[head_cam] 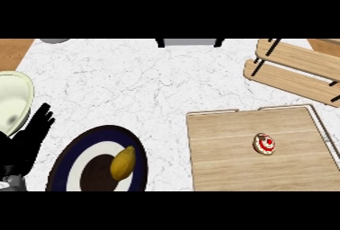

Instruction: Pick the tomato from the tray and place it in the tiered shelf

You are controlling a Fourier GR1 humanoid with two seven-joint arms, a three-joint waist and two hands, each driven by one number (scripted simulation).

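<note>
Tomato (264, 144) lies untouched mid-tray (219, 161), well right of the left hand (33, 130) resting with fingers relaxed at the counter's left edge; right hand unseen.

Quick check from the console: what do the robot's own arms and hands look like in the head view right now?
Only the left hand shows, at the view's left edge: matte black all over, with slim black fingers and no markings or cables visible. A small patch of grey shows below it at the lower left corner. The right hand and arm are out of view.
</note>
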